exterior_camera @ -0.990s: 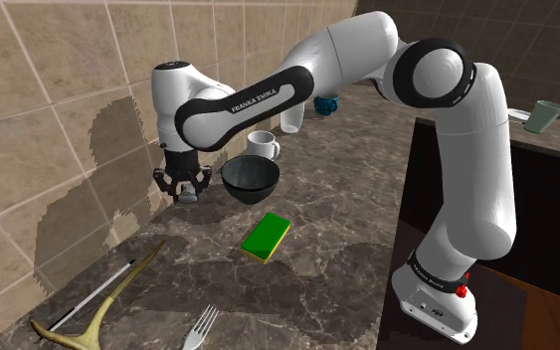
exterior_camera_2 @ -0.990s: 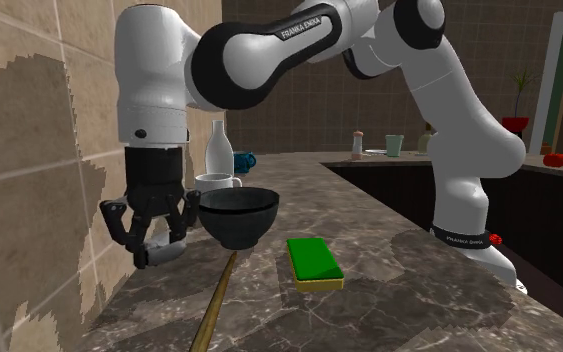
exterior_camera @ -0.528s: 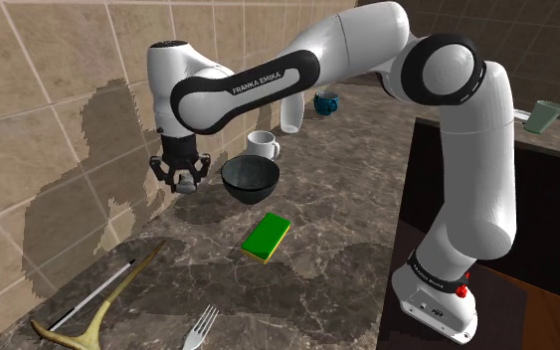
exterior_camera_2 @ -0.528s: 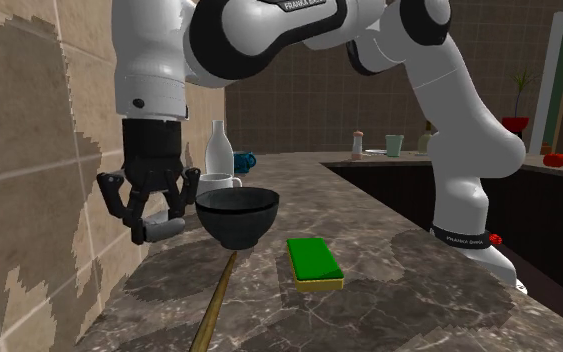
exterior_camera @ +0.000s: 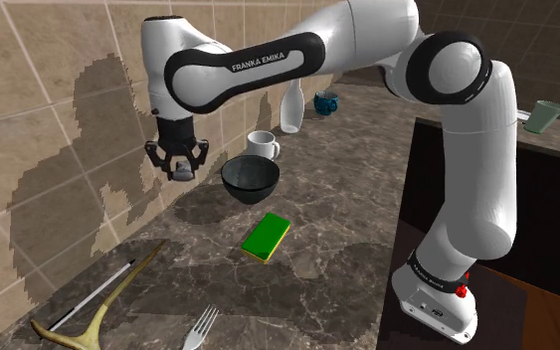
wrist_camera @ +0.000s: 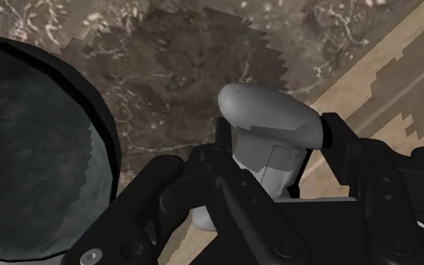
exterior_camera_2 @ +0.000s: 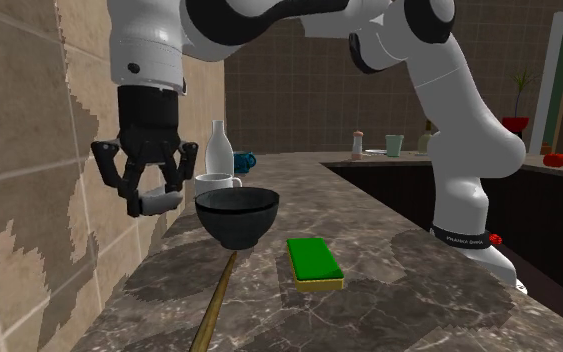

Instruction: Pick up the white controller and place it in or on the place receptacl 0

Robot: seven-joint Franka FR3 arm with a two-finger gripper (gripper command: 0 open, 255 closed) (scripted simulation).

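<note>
my gripper (exterior_camera: 179, 164) is clamped on the pale grey controller (wrist_camera: 266, 113), held clear above the counter (exterior_camera: 347, 199). the pick looks done; what's left, i judge, is carrying it to the dark bowl (exterior_camera: 249, 177), at about 3 o'clock of me in the shoulder view, and releasing.

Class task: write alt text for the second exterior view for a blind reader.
A black gripper holds a pale grey controller in the air beside a tiled wall, above a dark marbled counter. On the counter stand a dark bowl, a white mug and a white bottle, with a green sponge lying beside the bowl.
</note>
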